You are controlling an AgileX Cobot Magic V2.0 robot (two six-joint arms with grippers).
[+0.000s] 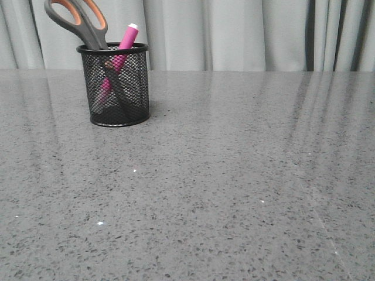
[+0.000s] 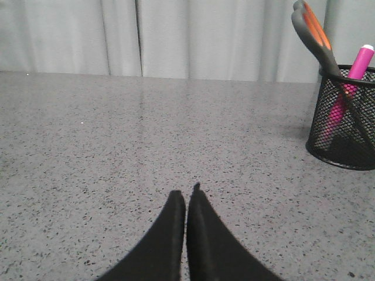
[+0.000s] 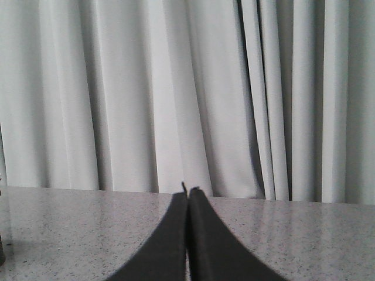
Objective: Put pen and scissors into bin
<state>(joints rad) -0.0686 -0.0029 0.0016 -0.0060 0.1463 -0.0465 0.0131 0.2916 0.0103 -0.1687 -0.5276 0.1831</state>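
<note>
Speckled grey table point(image 1: 234, 193), pale pleated curtain point(image 1: 234, 35) behind.

Open grey table point(image 1: 234, 187) is seen in front of and to the right of the bin point(image 1: 114, 85). The bin's mouth is crowded by the scissors point(image 1: 79, 20) and pen point(image 1: 126, 38); a curtain point(image 1: 234, 35) hangs behind.

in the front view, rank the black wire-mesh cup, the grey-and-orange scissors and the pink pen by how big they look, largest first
1. Black wire-mesh cup: the widest and bulkiest.
2. Grey-and-orange scissors: handles stick out above the rim, blades show dimly through the mesh.
3. Magenta-pink pen: the slimmest.
All three stand together, so nearness to the camera does not skew the order.
</note>
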